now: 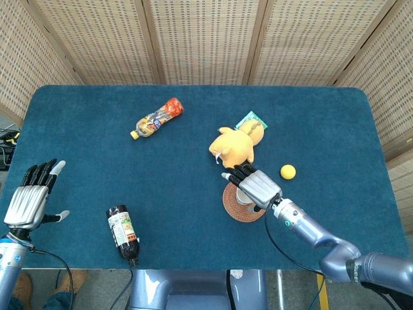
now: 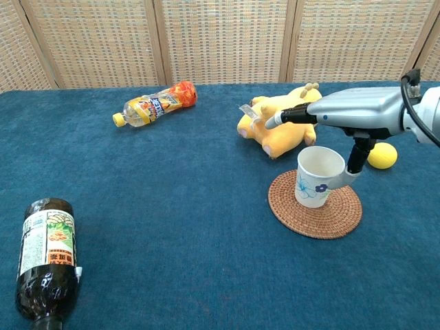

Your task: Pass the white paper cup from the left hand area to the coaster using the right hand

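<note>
Blue cloth table carried a round woven coaster bearing the upright white flowered paper cup. Right hand hovered above, fingers spread, thumb touching the cup. Left hand lay spread, empty.

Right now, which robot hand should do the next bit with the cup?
Probably the right hand: it is over the white paper cup on the coaster. The left hand is across the table.

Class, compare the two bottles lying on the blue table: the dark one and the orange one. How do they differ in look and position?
The dark bottle holds dark liquid and lies at the near left edge; the orange bottle is clear with yellow-orange contents and lies further back, nearer the middle. The dark bottle's label is pale; the orange bottle's is colourful, and its cap is yellow. Both lie on their sides on the table, untouched by either hand.
</note>
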Robot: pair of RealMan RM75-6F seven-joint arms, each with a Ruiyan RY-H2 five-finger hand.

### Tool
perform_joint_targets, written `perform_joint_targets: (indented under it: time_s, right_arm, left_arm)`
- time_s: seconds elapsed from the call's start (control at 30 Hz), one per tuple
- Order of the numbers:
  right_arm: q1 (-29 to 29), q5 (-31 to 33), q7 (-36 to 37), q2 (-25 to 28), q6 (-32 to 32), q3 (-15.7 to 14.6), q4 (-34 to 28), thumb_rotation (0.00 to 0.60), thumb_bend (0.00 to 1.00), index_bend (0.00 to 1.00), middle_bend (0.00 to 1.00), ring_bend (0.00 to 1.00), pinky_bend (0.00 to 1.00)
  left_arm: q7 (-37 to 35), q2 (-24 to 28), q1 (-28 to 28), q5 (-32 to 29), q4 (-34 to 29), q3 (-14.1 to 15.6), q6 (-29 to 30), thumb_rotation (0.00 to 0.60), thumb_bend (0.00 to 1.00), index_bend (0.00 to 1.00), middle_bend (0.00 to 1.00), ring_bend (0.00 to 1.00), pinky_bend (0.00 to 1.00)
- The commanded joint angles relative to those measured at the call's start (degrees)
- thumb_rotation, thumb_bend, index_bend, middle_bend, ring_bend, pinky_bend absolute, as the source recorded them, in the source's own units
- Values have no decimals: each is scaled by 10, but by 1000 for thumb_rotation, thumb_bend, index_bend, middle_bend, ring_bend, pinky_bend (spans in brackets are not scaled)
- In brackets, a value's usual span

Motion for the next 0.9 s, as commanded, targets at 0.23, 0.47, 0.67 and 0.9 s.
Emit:
perform_joint_targets:
  time_s: [0.23, 0.47, 0.67, 0.9]
  right_arm:
    - [-75, -15, -50, 105, 112, -17, -121, 600, 0, 18, 0, 0, 0]
    - [-219, -71, -61, 107, 316, -62, -106, 600, 0, 3, 0, 0, 0]
    - [-290, -90, -24, 75, 399, -75, -31, 600, 0, 0, 0, 0, 0]
    - [-323, -102, 6, 60, 423, -74, 8, 600, 0, 0, 0, 0, 0]
  left_arm:
    - [-8, -1, 9, 12, 3, 3, 13, 600, 0, 0, 0, 0, 0]
    - [-29, -16, 36, 50, 25, 16, 57, 600, 0, 0, 0, 0, 0]
    - [-57, -43, 55, 75, 81, 26, 79, 600, 0, 0, 0, 0, 0]
    - [-64, -43, 60, 89, 88, 27, 84, 600, 0, 0, 0, 0, 0]
